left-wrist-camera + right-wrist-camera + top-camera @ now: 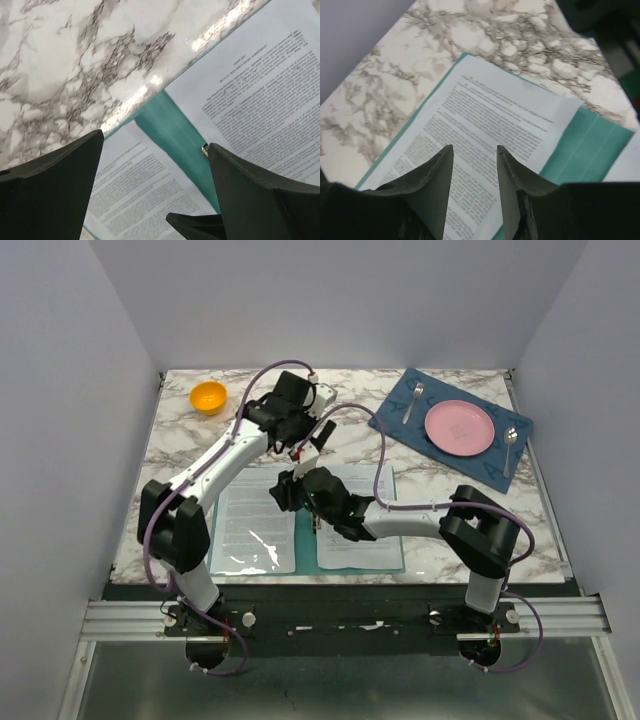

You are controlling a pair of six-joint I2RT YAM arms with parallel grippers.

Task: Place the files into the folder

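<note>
1. the folder (306, 552) lay open and flat on the marble table (180, 445), just in front of the arm bases, with its teal spine showing between two pages.
2. the files (250, 525) rested inside it, one sheet on each half. the sheets lay apart, with a small metal piece on the spine strip between them. both looked flat, and a bright glare patch sat on the sheet nearer the left arm.
3. the left gripper (155, 140) hovered over the far end of the spine, jaws spread wide and holding nothing.
4. the right gripper (475, 150) hung over the sheet on the left arm's side. its jaws were parted by a narrow gap with nothing between them. i could not tell whether the tips touched the paper.
5. the sheets were likely very light, floppy and slick on the cover. a pinch at a free corner or edge would suit, or a flat press to slide them.
6. the folder seemed thin but somewhat stiffer. closing it probably meant lifting one outer long edge and swinging it over, and the papers might slip as it turned.
</note>
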